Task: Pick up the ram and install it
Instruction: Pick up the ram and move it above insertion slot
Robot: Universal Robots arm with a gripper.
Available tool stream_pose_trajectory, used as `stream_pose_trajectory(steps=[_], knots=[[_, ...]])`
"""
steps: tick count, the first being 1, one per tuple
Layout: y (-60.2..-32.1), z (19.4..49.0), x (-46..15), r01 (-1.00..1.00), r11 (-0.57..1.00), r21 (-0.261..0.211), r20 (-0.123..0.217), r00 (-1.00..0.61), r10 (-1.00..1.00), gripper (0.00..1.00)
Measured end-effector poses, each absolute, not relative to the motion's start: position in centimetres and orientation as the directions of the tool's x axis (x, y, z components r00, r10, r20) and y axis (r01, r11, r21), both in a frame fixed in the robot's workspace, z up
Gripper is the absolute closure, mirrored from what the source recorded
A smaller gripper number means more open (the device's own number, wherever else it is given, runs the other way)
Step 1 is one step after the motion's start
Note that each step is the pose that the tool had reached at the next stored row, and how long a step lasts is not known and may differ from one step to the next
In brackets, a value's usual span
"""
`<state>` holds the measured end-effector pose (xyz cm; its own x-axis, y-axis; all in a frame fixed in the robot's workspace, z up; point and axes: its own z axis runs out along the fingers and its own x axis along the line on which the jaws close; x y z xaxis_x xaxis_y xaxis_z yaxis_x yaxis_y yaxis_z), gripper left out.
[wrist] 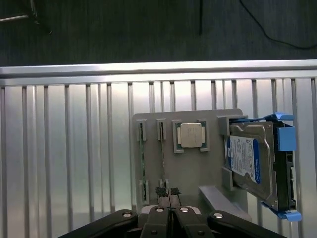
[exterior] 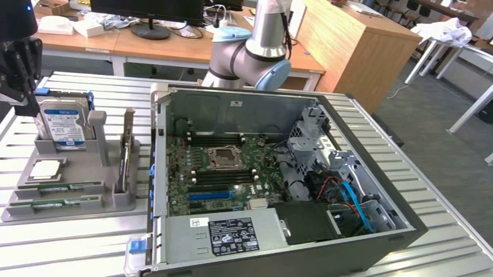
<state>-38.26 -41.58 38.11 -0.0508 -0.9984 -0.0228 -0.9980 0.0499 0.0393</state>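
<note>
- My gripper [wrist: 168,192]: clenched; both fingertip pads are pressed flat together with nothing between them; no part is grasped.
- Position: I hang above the grey holder [wrist: 198,168], apart from it; in the exterior view I sit over its far end, by the hard drive [exterior: 62,124].
- The ram [wrist: 162,153]: a thin green strip on its long edge in 1 of the holder's 2 long slots, the slot next to the processor chip [wrist: 190,135]; in the wrist view my closed tips line up almost over the end of this slot; I am not touching the strip.
- Second ram strip [wrist: 142,153]: in the outer slot, just beside the first and parallel to it.
- Hard drive: silver with a blue-and-white label; it stands tilted in a blue bracket [wrist: 287,139] at the holder's other end.
- Holder: rests on the slatted metal table [exterior: 77,242], at the exterior view's left.
- Computer case [exterior: 231,109]: open, lying on its side just beside the holder, toward the exterior view's right; the motherboard [exterior: 200,173] is exposed; long dark memory slots [exterior: 219,139] run beside the processor socket [exterior: 227,157].
- My arm [exterior: 250,52]: rises behind the case.
</note>
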Motion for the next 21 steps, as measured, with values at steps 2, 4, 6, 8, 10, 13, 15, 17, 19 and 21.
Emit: stream_pose_trajectory(steps=[2, 4, 6, 8, 10, 13, 15, 17, 19, 21], knots=[[-41.58, 38.11, -38.26, -0.998, 0.047, 0.039, -0.023, -0.048, -0.999, 0.9], [-41.58, 38.09, -38.26, -0.998, 0.046, 0.039, -0.023, -0.047, -0.999, 0.9], [-41.58, 38.08, -38.26, -0.998, 0.045, 0.039, -0.022, -0.046, -0.999, 0.9], [-41.58, 38.05, -38.26, -0.998, 0.044, 0.039, -0.023, -0.045, -0.999, 0.9], [-41.58, 38.01, -38.26, -0.998, 0.043, 0.039, -0.023, -0.043, -0.999, 0.9], [-41.58, 37.97, -38.26, -0.999, 0.038, 0.039, -0.022, -0.039, -0.999, 0.9], [-41.58, 37.95, -38.26, -0.999, 0.032, 0.039, -0.022, -0.033, -0.999, 0.9], [-41.58, 37.93, -38.26, -0.999, 0.022, 0.039, -0.022, -0.023, -0.999, 0.9], [-41.58, 37.93, -38.26, -0.999, 0.013, 0.039, -0.022, -0.014, -1.0, 0.9], [-41.58, 37.93, -38.26, -0.999, 0.008, 0.039, -0.023, -0.008, -1.0, 0.9]])
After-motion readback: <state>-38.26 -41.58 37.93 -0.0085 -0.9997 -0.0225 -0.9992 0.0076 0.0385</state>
